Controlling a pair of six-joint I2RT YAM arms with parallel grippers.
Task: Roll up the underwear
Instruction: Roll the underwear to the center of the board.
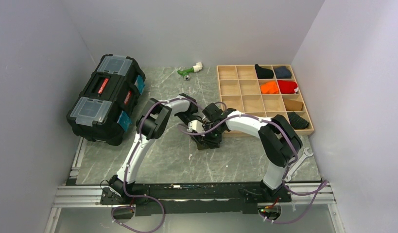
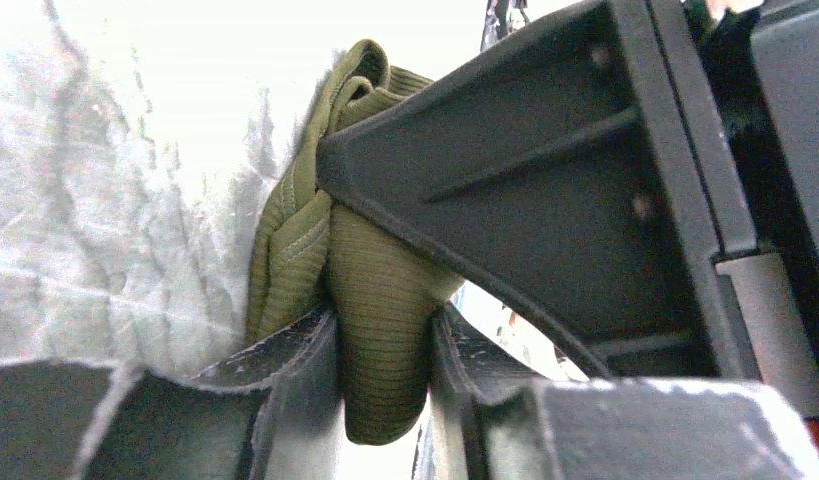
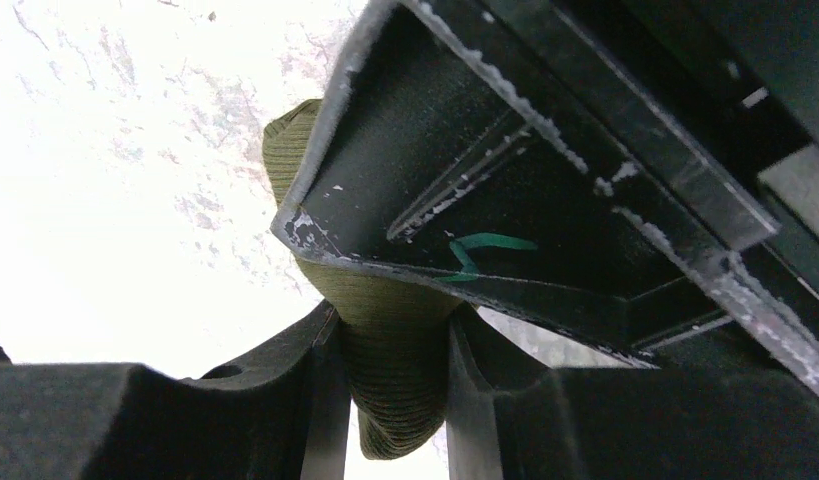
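The left end effector (image 2: 383,338) and right end effector (image 3: 393,342) each clamp the underwear (image 2: 377,262) — bunched at 6 o'clock in both wrist views.

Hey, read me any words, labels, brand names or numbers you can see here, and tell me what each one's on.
No text here can be read.
Red labels on the toolbox: too small to read.
Green squiggle in the right wrist view: a mark, not letters.
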